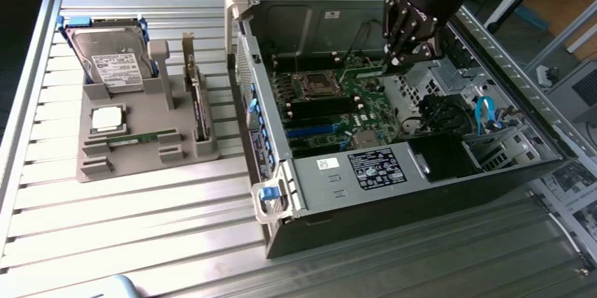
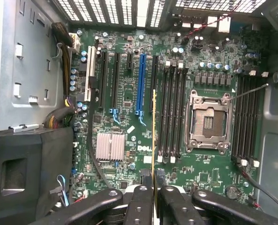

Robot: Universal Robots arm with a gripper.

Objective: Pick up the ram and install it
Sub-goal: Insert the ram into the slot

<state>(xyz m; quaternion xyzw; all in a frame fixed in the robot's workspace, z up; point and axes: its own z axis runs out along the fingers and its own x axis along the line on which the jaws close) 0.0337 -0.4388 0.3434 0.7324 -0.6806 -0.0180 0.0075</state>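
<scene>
Ram [image 2: 154, 136], one green stick, seen edge-on from the wrist. We find it pinched between the fingers [image 2: 141, 201] of the gripper [image 2: 153, 178], which press on its two flat faces.

Location: inside the open computer case [image 1: 298, 22], over the motherboard [image 2: 125, 93], on the side of the CPU socket [image 2: 209, 123] that faces the blue expansion slot [image 2: 140, 84].

Long axis: runs straight out from the fingertips, parallel to the black memory slots [image 2: 171, 112] flanking the CPU socket.

Offset: we judge the stick's edge to lie just beside the slot of that bank farthest from the CPU socket, not yet seated. We cannot tell its height above the board.
</scene>
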